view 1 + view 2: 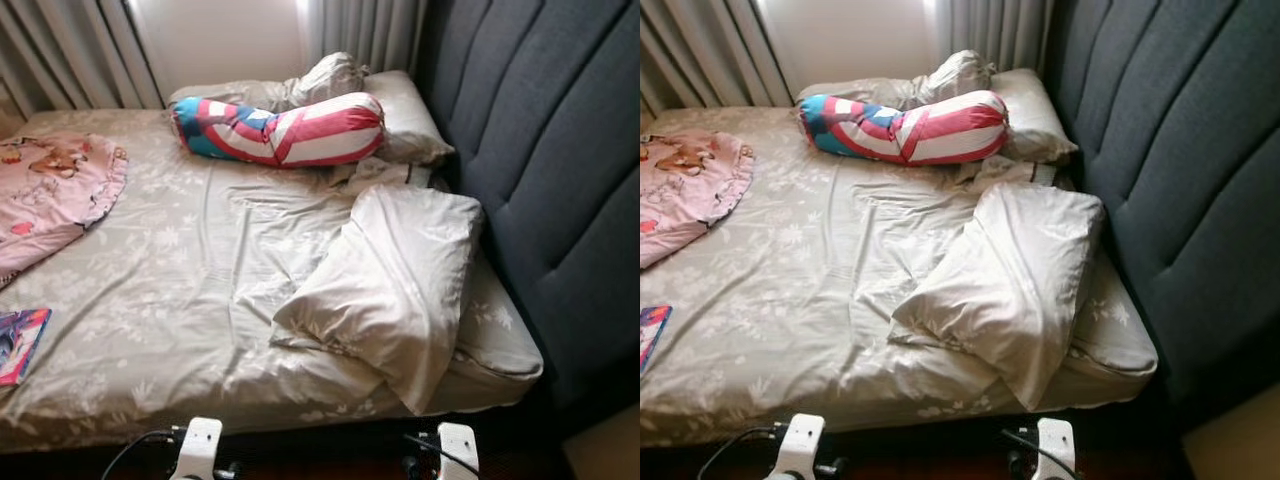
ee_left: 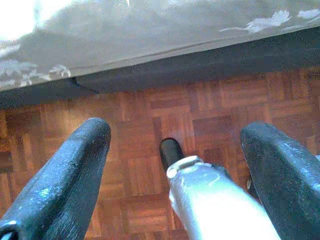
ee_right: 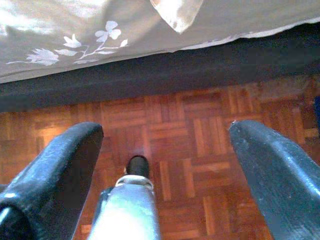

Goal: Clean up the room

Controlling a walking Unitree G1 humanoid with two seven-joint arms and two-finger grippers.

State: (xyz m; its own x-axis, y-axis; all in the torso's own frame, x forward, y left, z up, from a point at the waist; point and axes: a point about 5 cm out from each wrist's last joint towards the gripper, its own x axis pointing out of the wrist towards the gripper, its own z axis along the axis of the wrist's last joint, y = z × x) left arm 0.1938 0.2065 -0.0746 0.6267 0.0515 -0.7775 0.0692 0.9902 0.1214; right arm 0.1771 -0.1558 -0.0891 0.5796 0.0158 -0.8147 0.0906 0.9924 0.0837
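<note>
The bed [image 1: 150, 330] is still untidy, so cleaning has barely begun. One rumpled pillow [image 1: 390, 285] lies at 4 o'clock, one striped bolster [image 1: 280, 130] at 12, one pink blanket [image 1: 50, 185] at 9, one book [image 1: 20, 340] at 8. Left gripper [image 2: 175, 165] and right gripper [image 3: 165, 165] hang wide apart and empty above the parquet floor [image 3: 210, 125].

On the bed [image 1: 150, 330]: bolster [image 1: 280, 130] along the far edge before two pillows [image 1: 400, 115], another pillow [image 1: 390, 280] near the right front corner, blanket [image 1: 50, 190] at the left edge, book [image 1: 20, 340] nearer the front
</note>
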